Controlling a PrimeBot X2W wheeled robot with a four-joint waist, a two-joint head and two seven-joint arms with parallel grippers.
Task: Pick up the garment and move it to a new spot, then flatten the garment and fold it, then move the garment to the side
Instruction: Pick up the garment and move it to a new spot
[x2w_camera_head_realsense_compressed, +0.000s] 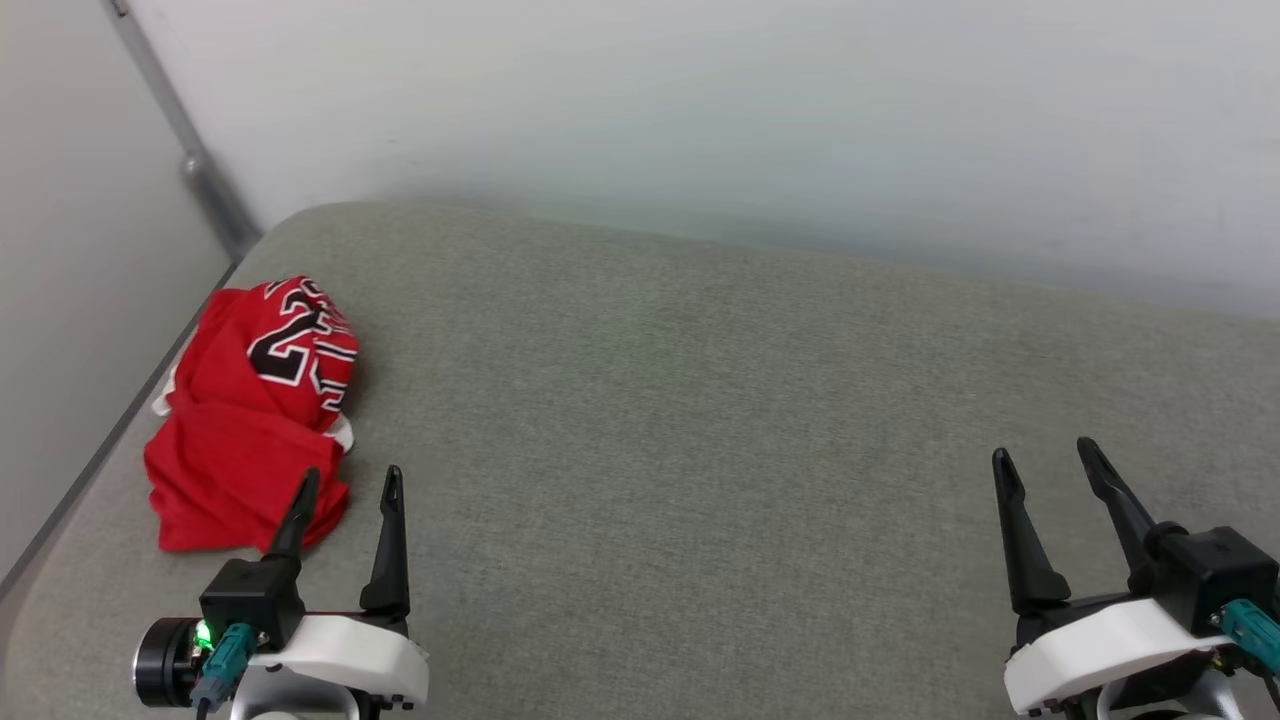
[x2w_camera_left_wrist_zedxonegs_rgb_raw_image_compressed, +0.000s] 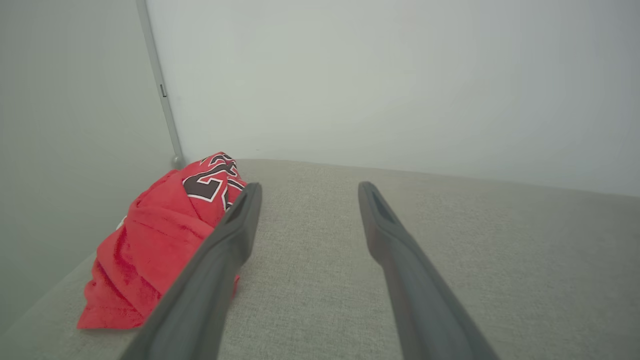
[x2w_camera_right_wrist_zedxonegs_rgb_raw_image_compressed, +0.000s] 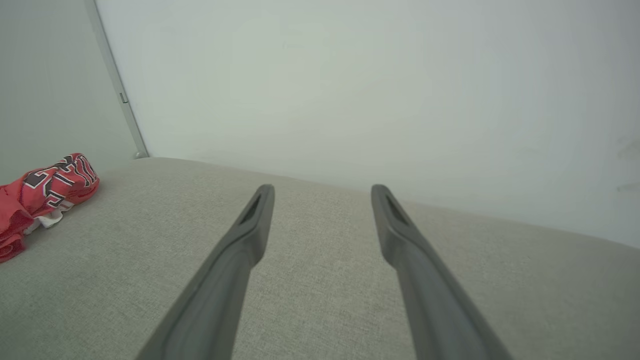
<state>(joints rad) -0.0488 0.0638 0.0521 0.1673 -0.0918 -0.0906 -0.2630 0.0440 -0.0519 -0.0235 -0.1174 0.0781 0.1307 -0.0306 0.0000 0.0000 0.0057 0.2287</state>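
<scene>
Left gripper (x2w_camera_head_realsense_compressed: 352, 473): fingers spread apart, holding nothing, its outer finger just beside the near edge of the garment (x2w_camera_head_realsense_compressed: 250, 420). Right gripper (x2w_camera_head_realsense_compressed: 1042, 450): fingers likewise spread and empty, well apart from the garment. The garment, a crumpled red heap with black numerals uppermost, lies at the left edge of the grey cushion (x2w_camera_head_realsense_compressed: 700, 400), near the corner pipe (x2w_camera_head_realsense_compressed: 190, 150) and pale wall (x2w_camera_head_realsense_compressed: 700, 100).

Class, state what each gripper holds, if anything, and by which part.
Nothing is held. The left gripper and right gripper are open and empty; the jersey lies bunched on the cushion, outside the left jaws.
</scene>
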